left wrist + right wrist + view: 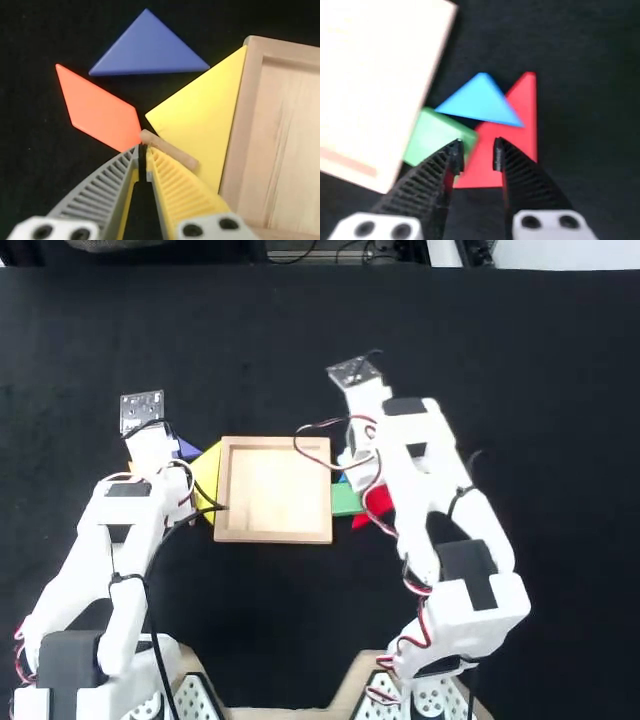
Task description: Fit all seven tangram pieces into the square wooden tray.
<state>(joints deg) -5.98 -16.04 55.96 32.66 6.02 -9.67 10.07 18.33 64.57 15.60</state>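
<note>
Pale square wooden tray, centre frame, is bare inside. The arms partly hide the coloured pieces beside it. Left gripper is clenched; right gripper is released over the red triangle.

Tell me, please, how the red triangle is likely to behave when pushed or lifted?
The red triangle looks flat and rigid, so it should slide rather than roll or tip. Lying low on the black surface, it may be awkward for the open right gripper to pinch. The blue triangle seems to overlap it, so a push would probably shift both.
</note>
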